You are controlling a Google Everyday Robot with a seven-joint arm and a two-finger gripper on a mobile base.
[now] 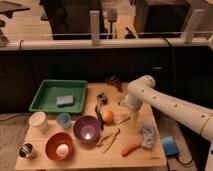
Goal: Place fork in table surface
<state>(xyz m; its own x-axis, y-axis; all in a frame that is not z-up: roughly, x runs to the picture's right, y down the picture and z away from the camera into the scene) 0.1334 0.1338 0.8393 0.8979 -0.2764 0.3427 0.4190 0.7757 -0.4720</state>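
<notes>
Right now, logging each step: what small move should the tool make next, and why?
Probably ease the tool down toward the bare table surface: it hangs low over the wood between the orange and the blue cloth.

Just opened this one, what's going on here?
A one-armed robot reaches in from the right over the table surface. Its gripper hangs low near the middle, beside an orange and close to a purple bowl. Pale utensils lie on the wood nearby. Whether the fork is among them or in the gripper cannot be told.
</notes>
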